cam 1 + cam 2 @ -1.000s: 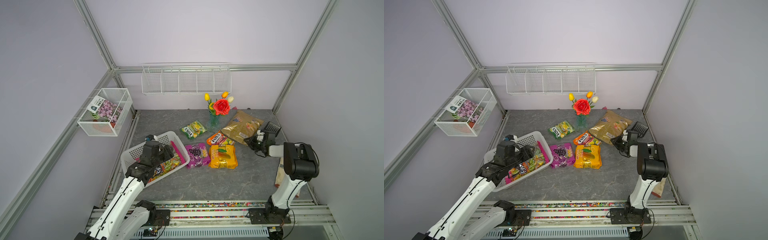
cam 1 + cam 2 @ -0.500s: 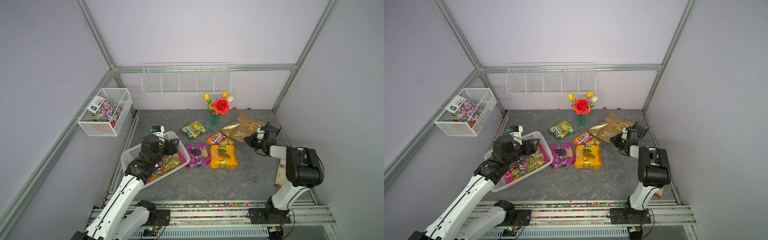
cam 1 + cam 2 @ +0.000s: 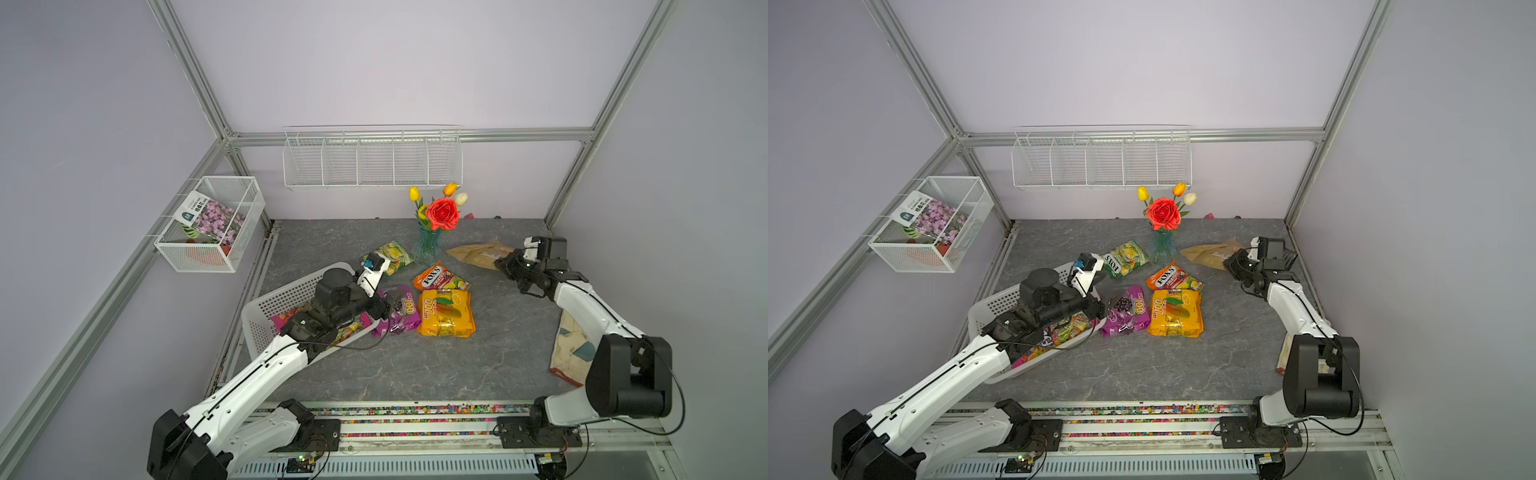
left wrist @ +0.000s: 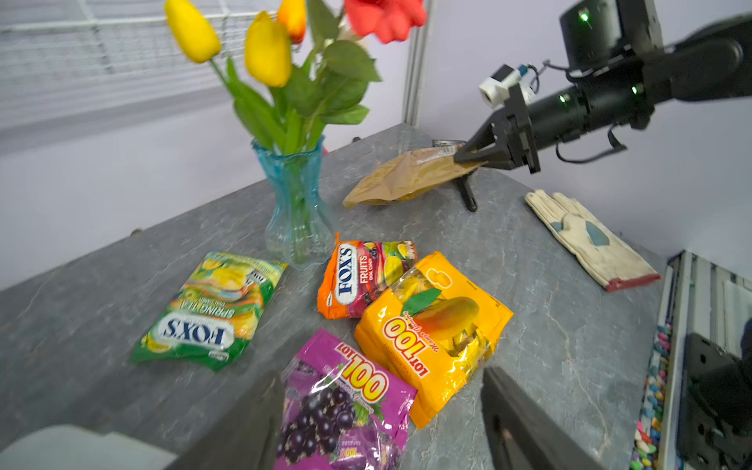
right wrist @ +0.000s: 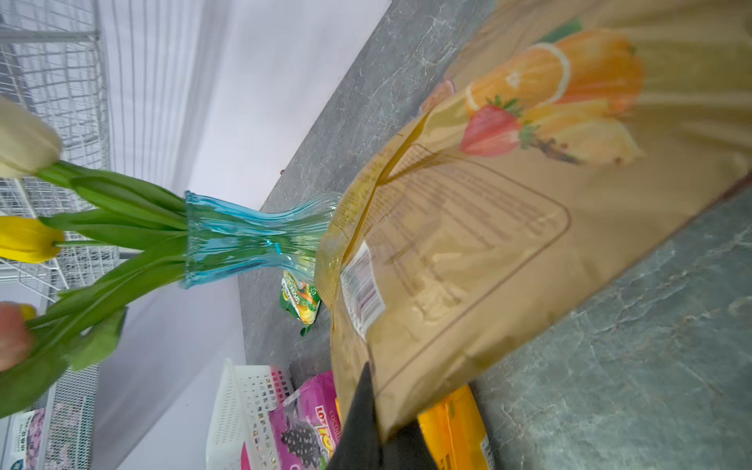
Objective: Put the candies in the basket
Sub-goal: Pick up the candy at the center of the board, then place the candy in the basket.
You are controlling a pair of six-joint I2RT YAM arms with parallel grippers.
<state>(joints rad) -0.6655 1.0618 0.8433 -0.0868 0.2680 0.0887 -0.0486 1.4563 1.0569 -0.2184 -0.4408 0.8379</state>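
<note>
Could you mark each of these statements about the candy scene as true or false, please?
1. The right gripper is shut on the gold fruit-printed bag. True.

2. The pink clear-windowed bag lies on the table beside the vase. False: it lies inside the white basket.

3. The left gripper grips the purple grape bag. False: its jaws stand open near that bag, holding nothing.

4. The orange FOX'S bag lies between the blue glass vase and the orange mango bag. True.

5. The green FOX'S bag is already in the basket. False: it lies on the table, outside the basket.
</note>
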